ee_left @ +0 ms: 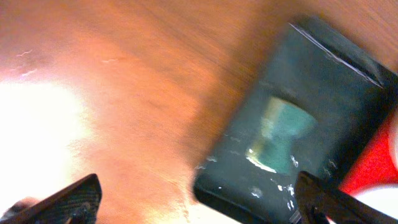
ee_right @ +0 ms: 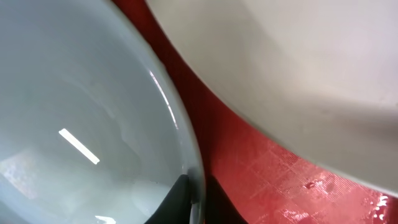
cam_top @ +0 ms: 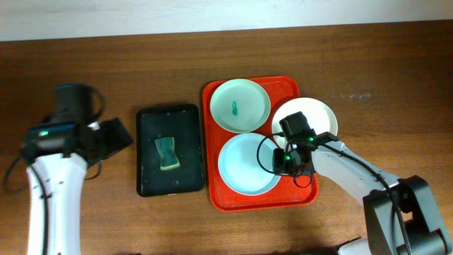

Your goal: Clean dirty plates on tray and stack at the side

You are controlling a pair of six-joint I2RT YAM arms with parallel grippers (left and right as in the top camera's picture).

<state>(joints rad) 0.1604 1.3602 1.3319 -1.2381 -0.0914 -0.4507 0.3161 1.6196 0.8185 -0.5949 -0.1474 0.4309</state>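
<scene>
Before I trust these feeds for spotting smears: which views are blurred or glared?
Overhead: sharp, evenly lit, the teal smear reads clearly. Left wrist: motion-blurred, the sponge soft, a white glare patch on the table. Right wrist: very close, a streak reflection on the pale plate.

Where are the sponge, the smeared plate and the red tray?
sponge (cam_top: 167,153): overhead view, its middle.
smeared plate (cam_top: 243,104): overhead view, its middle, beside the smear.
red tray (cam_top: 262,202): overhead view, bare strip below the plates.

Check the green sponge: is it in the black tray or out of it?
In. The sponge lies flat inside the black tray, near its middle. Nothing touches it: the left end effector hangs open, apart from it.
</scene>
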